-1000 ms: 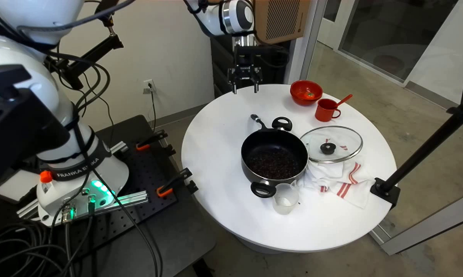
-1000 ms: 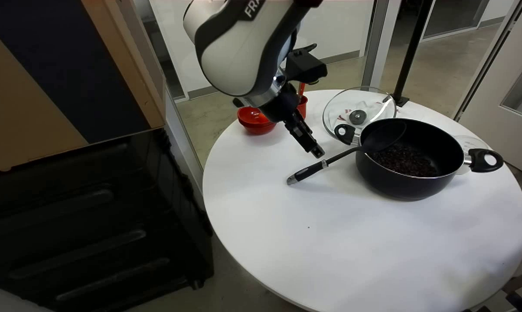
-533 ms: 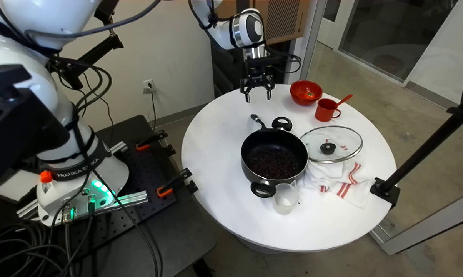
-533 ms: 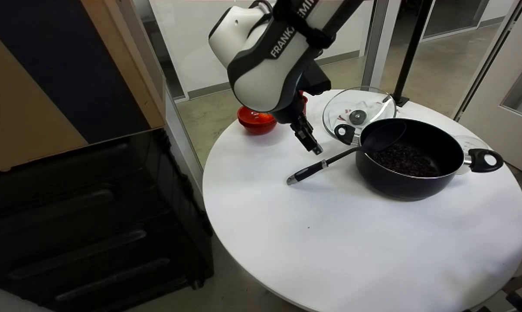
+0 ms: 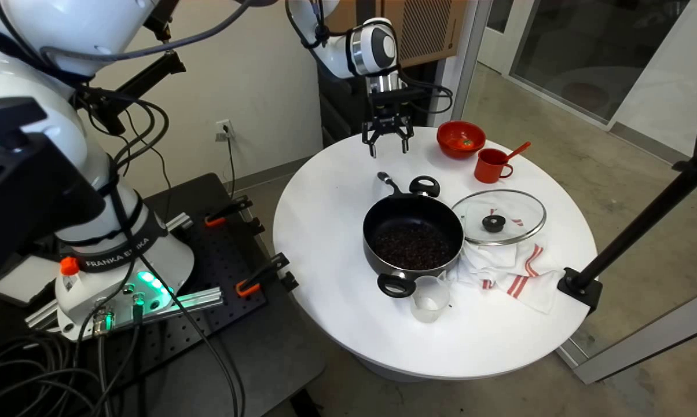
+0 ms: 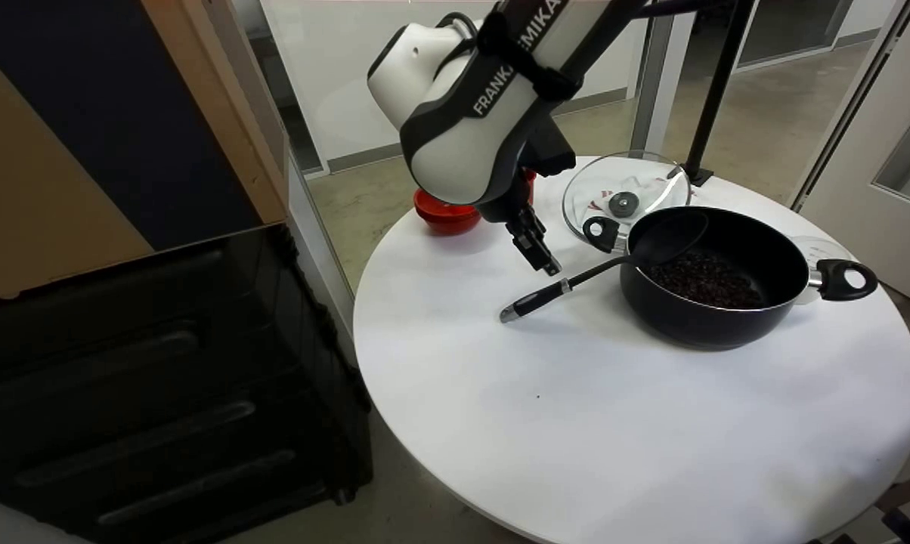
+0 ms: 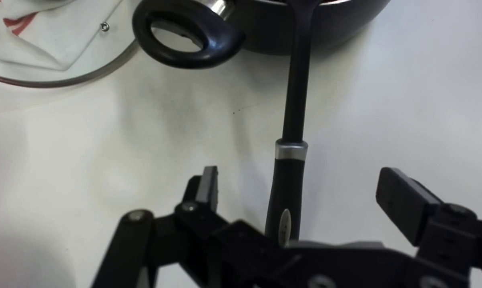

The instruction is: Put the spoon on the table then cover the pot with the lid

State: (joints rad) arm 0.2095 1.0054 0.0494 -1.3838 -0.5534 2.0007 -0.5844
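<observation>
The pot [image 6: 708,326] stands on the surface [image 6: 576,431], the lid [image 5: 493,223] beside it. The spoon [image 7: 293,120] crosses the pot's rim. The tool [image 5: 389,150], jaws apart, hovers near the pot.

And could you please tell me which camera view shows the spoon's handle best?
The wrist view: the spoon's handle is largest there, its metal collar clear, though the gripper hides the butt end. Both exterior views show the handle smaller, with that end visible.
</observation>
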